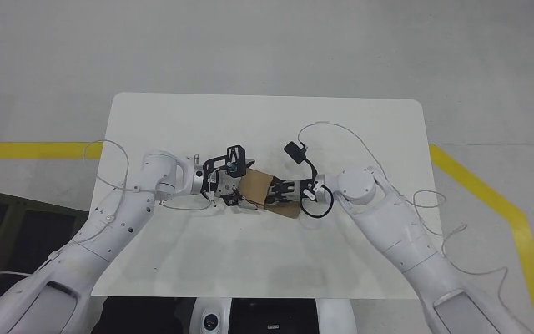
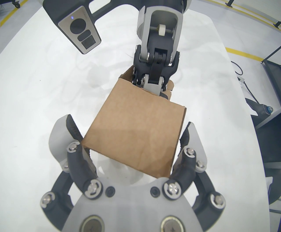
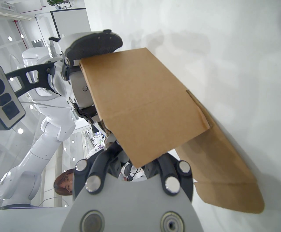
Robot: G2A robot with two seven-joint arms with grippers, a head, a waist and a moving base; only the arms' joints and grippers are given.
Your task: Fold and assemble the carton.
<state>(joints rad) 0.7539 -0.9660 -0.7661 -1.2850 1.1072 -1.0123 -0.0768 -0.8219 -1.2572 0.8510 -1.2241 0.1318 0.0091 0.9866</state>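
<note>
Left tool [image 2: 130, 123], carton [image 1: 262, 189], right tool [image 2: 151, 89]

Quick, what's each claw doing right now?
Left claw: open around the sides of the carton.
Right claw: closed, pinching the carton's other end.

A robotics lab or test hall: a plain white counter [image 1: 350, 125] stands on a bare grey floor [image 1: 250, 42] marked with yellow tape lines [image 1: 42, 150], and white shelving [image 3: 8, 13] lines a bright room behind.
</note>
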